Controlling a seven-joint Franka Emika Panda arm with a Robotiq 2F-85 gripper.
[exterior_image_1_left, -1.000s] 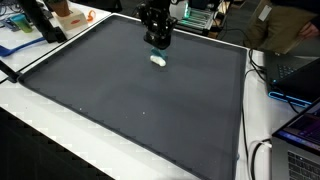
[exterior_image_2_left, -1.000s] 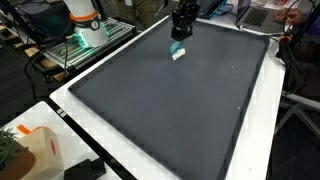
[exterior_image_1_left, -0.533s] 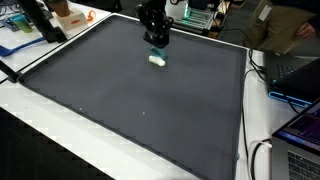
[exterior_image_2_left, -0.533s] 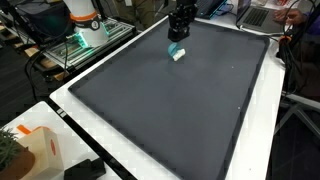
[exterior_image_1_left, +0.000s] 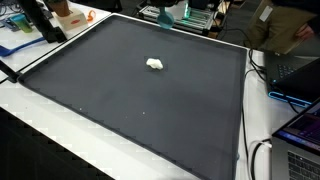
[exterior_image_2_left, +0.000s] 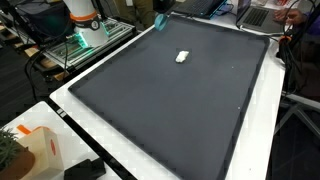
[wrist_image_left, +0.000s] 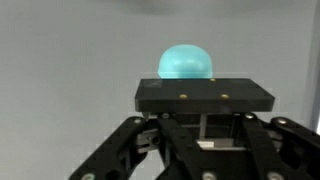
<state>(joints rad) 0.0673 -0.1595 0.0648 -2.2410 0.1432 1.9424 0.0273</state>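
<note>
Your gripper (wrist_image_left: 188, 78) is clamping the teal object (exterior_image_1_left: 163, 14), hanging above the far edge of the dark mat (exterior_image_1_left: 120, 105). A white piece (exterior_image_1_left: 155, 64) is lying on the mat, nearer that far edge.

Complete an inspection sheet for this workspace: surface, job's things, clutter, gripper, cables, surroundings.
Surface: dark mat on a white table.
Job's things: teal object, held; small white piece lying on the mat.
Clutter: orange-and-white item at a table corner.
Gripper: gripper shut on the teal object, above the mat's far edge.
Cables: cables beside the table.
Surroundings: laptop and person nearby.
</note>
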